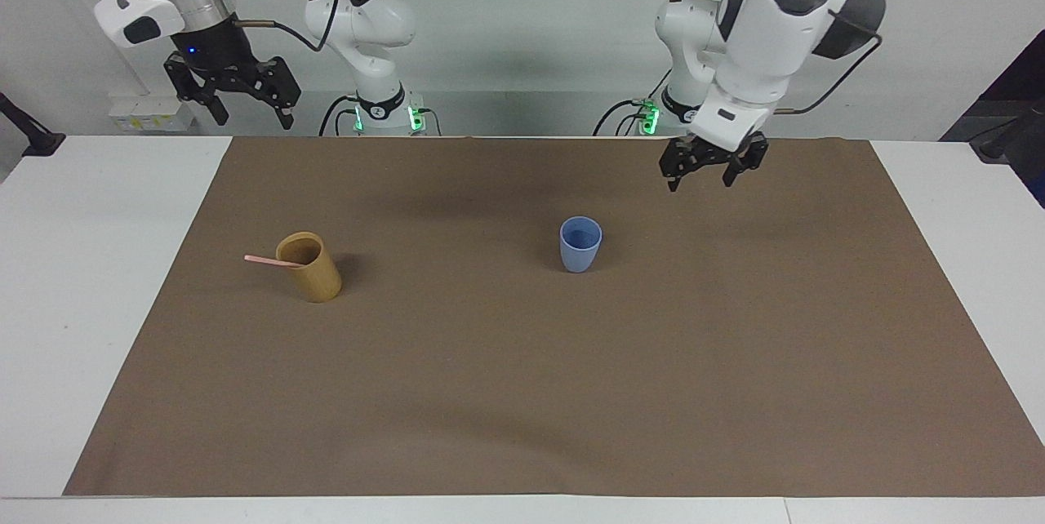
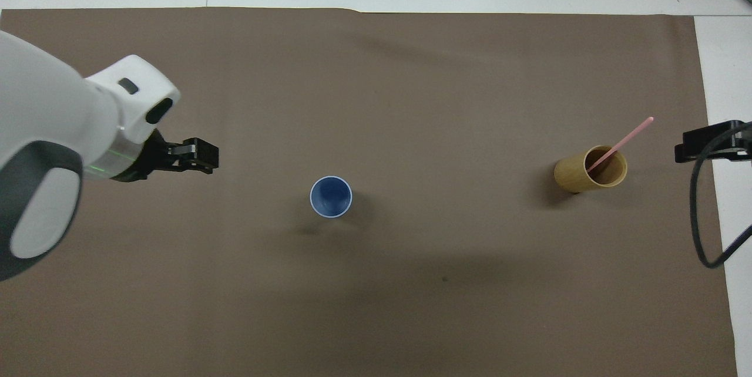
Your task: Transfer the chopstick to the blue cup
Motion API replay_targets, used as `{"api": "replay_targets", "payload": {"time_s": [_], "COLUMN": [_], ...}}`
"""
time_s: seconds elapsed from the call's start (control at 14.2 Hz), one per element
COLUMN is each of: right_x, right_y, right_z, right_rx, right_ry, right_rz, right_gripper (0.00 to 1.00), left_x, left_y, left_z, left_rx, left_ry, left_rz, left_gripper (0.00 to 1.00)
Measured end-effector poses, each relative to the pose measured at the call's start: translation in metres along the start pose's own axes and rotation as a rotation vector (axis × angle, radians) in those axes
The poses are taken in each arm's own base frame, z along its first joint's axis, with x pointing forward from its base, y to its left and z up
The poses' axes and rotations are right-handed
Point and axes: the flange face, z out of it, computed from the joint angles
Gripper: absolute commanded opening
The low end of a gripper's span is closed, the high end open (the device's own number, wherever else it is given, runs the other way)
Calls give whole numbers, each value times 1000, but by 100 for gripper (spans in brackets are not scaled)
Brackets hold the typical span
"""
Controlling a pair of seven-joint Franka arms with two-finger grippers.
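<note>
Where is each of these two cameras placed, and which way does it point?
Facing view: high across the table, looking at both robots; the arms show in part, left gripper and right gripper raised and open.
Overhead view: high above the robots' end, looking steeply down; the left arm's end and left gripper show, plus the right gripper's tip.
Both share the blue cup, the brown cup and its chopstick, mirrored.

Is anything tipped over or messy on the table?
Nothing is spilled or broken. The tan cup looks a bit tilted, with one chopstick poking out over its rim. The blue cup stands upright, with nothing visible inside.
</note>
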Motion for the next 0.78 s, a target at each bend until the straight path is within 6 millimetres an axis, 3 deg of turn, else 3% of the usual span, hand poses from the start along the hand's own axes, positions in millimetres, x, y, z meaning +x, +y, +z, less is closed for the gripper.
{"api": "replay_targets", "payload": {"time_s": [0.14, 0.28, 0.42, 0.78], "right_x": [0, 0, 0, 0], "right_y": [0, 0, 0, 0], "right_z": [0, 0, 0, 0], "right_rx": [0, 0, 0, 0], "right_ry": [0, 0, 0, 0], "right_rz": [0, 0, 0, 0], "right_gripper": [100, 100, 100, 100], "left_x": [3, -2, -7, -18], "left_y": [-48, -82, -95, -106], "left_z": [-21, -33, -38, -42], "left_rx": [-5, -6, -5, -2], "left_ry": [8, 3, -10, -54], "left_rz": [-19, -51, -48, -2], "left_gripper": [100, 100, 100, 100]}}
